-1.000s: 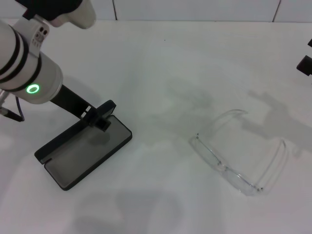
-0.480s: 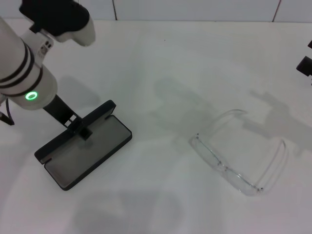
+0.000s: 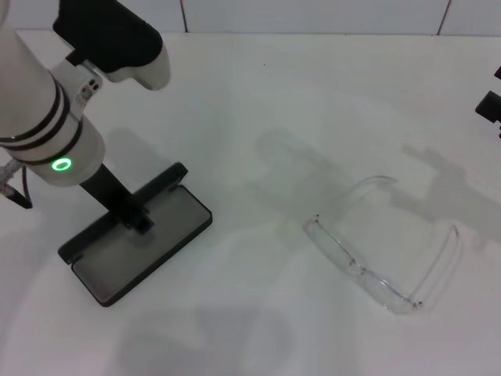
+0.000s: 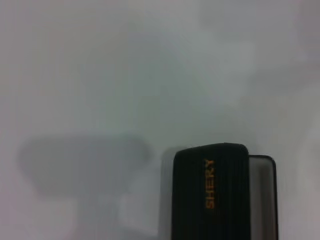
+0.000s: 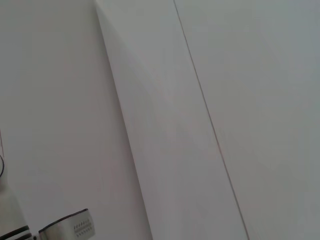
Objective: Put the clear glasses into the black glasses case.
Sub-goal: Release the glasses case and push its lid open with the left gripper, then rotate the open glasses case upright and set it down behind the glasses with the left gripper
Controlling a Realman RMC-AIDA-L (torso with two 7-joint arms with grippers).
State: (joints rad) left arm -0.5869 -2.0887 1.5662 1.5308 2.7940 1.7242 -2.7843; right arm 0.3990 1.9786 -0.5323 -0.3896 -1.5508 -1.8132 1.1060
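Note:
The black glasses case (image 3: 174, 231) lies open on the white table at the left, its grey lining facing up and its lid (image 3: 166, 178) raised along the far side. In the left wrist view the lid (image 4: 225, 200) shows orange lettering. My left gripper (image 3: 131, 213) reaches down to the middle of the lid's edge, at or touching it. The clear glasses (image 3: 368, 270) lie on the table at the right, arms spread and pointing away, well apart from the case. At the right edge hangs my right gripper (image 3: 490, 103), only partly in view and far above the glasses.
The white table (image 3: 258, 329) spreads between the case and the glasses. A white tiled wall (image 5: 225, 100) runs behind the table. The left arm's bulky white and black body (image 3: 55, 117) looms over the table's left part.
My left gripper has slid along the lid from its far end to its middle, and the arm's upper part has swung to the right. The case and the glasses have stayed in place.

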